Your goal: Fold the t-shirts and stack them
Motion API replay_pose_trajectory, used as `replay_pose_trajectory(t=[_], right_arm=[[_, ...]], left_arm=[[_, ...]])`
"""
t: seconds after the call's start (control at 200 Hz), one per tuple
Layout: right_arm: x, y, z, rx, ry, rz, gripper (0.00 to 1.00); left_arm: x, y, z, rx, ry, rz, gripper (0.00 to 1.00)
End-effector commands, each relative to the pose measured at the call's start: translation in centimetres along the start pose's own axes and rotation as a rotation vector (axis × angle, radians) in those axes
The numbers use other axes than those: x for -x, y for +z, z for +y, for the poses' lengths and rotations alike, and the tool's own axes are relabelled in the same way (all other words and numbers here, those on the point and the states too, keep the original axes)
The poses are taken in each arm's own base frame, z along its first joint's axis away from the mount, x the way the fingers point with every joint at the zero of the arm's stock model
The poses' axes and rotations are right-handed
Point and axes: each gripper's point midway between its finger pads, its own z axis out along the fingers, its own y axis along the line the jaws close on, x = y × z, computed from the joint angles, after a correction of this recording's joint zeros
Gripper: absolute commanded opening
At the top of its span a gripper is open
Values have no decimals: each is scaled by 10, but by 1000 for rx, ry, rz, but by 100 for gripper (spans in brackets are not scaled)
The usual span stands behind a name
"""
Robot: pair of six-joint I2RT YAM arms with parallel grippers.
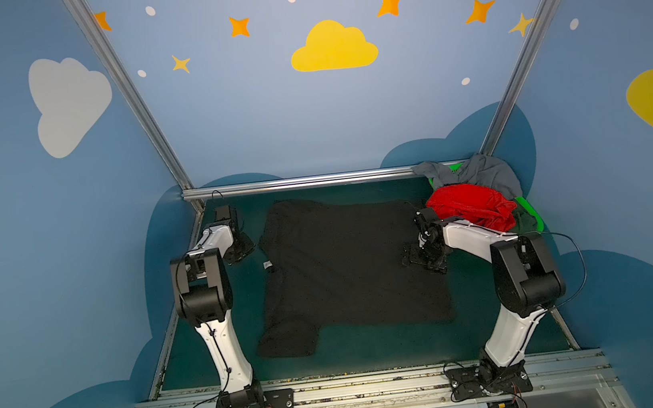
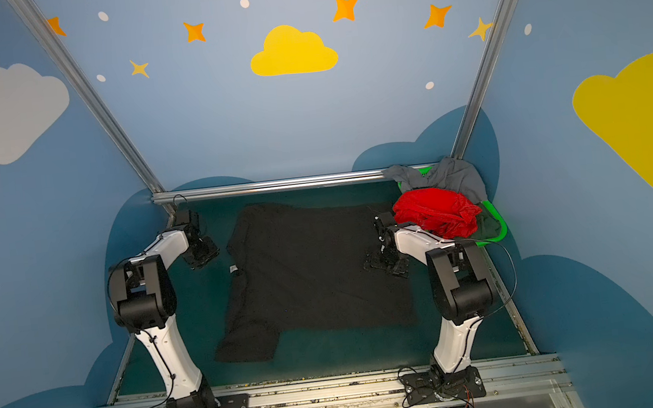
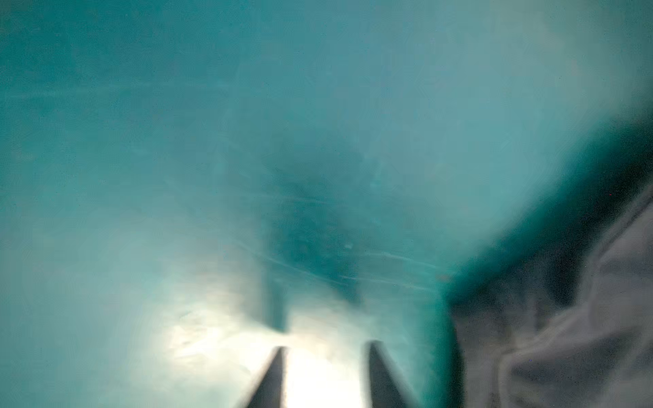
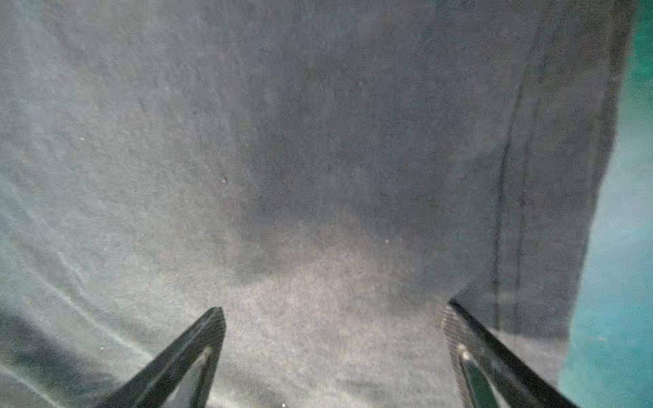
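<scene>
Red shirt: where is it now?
In both top views, far right corner: red shirt heaped in the green basket, beside the grey shirt.

My left wrist view is all blurred; the left gripper (image 3: 327, 346) is cut off by the edge, only finger ends show. The basket (image 1: 535, 214) is mostly hidden under the grey shirt (image 1: 484, 174) and red shirt (image 1: 467, 205); the green shirt (image 1: 524, 224) shows only a corner. The label (image 1: 267, 265) is too small for me to read.
</scene>
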Motion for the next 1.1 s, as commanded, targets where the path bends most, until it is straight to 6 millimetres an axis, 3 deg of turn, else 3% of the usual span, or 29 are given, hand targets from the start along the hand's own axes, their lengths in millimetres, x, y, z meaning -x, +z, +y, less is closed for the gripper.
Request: replay_pose_trajectory(t=[0.0, 0.085, 0.17, 0.27, 0.365, 0.536, 0.626, 0.756, 1.031, 1.096], right_arm=[[-4, 3, -3, -8, -6, 27, 96], [-3, 1, -2, -5, -7, 28, 96], [-4, 0, -2, -7, -10, 24, 96], [-4, -2, -3, -7, -12, 20, 96], [-6, -2, -5, -7, -12, 19, 96], [-8, -2, -5, 2, -8, 18, 96], [-8, -3, -5, 6, -7, 17, 96], [-8, -4, -5, 7, -8, 13, 96], [-7, -5, -5, 9, -5, 14, 96], [-7, -5, -6, 6, -2, 13, 96]], left_arm=[[-9, -41, -20, -90, 3, -67, 48], [-41, -63, -41, -178, 39, -73, 57], [-80, -77, -54, -210, 101, -57, 60], [-123, -84, -64, -229, 180, -1, 65], [-147, -85, -64, -182, 258, 21, 65], [-148, -77, -43, 69, 371, -43, 64], [-144, -73, -38, 146, 401, -57, 63], [-142, -66, -34, 191, 408, -63, 55], [-137, -56, -31, 220, 401, -48, 13], [-131, -59, -26, 233, 384, -56, 11]])
